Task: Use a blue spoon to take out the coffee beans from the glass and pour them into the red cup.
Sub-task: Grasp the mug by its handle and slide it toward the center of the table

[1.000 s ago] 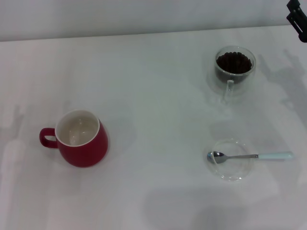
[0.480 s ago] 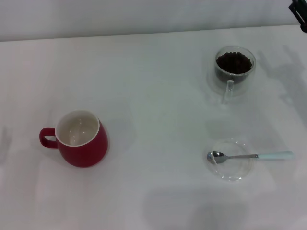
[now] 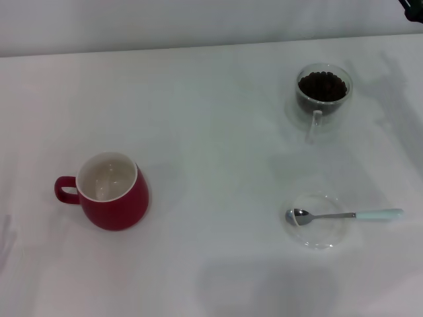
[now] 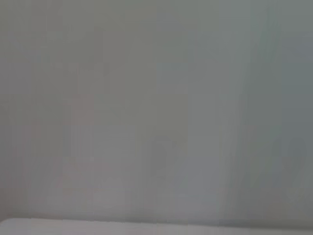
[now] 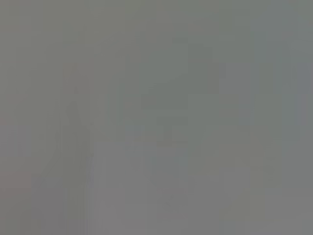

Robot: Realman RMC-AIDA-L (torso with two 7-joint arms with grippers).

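In the head view the red cup (image 3: 111, 191) stands at the left of the table, white inside, with its loop handle pointing left. The glass (image 3: 322, 92) stands at the back right, filled with coffee beans (image 3: 322, 85), its clear handle pointing toward me. The blue spoon (image 3: 345, 215) lies at the front right, its silver bowl resting in a clear glass saucer (image 3: 316, 232) and its pale blue handle pointing right. Only a dark sliver of my right gripper (image 3: 415, 8) shows at the top right corner, far above the glass. My left gripper is out of view.
The white table (image 3: 211, 119) runs back to a pale wall. Both wrist views show only a plain grey surface.
My right gripper has drawn back up and to the right, almost out of the head view. The cup, glass and spoon have not moved.
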